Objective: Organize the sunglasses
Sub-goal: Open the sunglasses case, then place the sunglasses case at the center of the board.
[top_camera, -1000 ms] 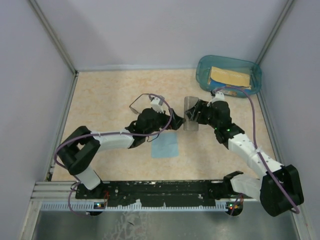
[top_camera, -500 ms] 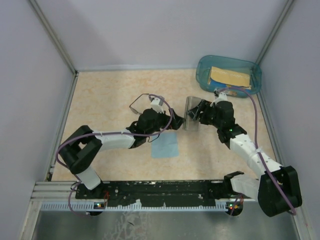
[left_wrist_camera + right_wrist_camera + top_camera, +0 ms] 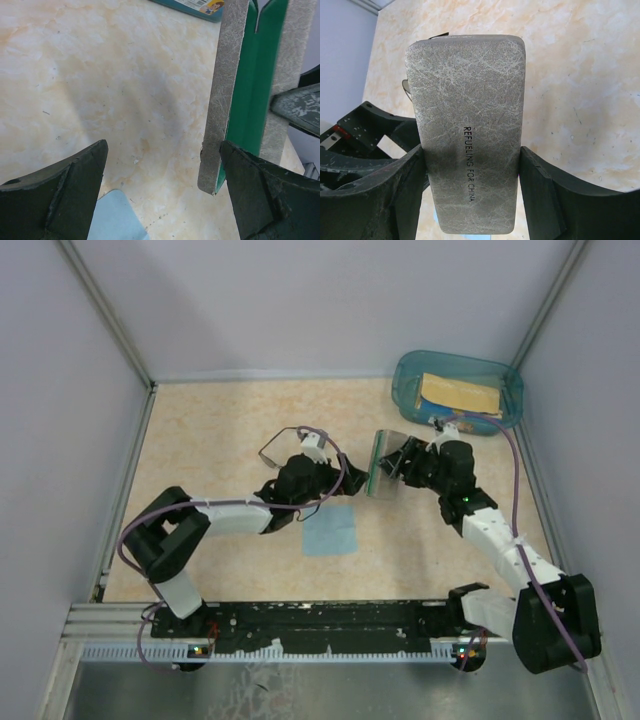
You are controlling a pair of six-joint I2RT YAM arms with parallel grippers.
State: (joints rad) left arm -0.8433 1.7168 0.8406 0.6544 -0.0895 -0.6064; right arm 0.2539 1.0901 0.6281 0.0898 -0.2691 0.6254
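The sunglasses lie on the table just beyond my left wrist, thin and dark. My right gripper is shut on the grey case, held off the table with its lid ajar and the green lining showing. In the right wrist view both fingers press the case at its long sides, with my right gripper across its printed face. My left gripper stands open just left of the case. In the left wrist view the left gripper holds nothing, and the case's grey edge hangs by the right finger.
A light blue cloth lies flat below both grippers, its corner also visible as the cloth in the left wrist view. A teal bin holding a yellow packet sits at the back right. Grey walls close in both sides.
My right gripper has carried the case slightly farther back and turned it, so the green lining now faces the camera. The left wrist has edged a little left.
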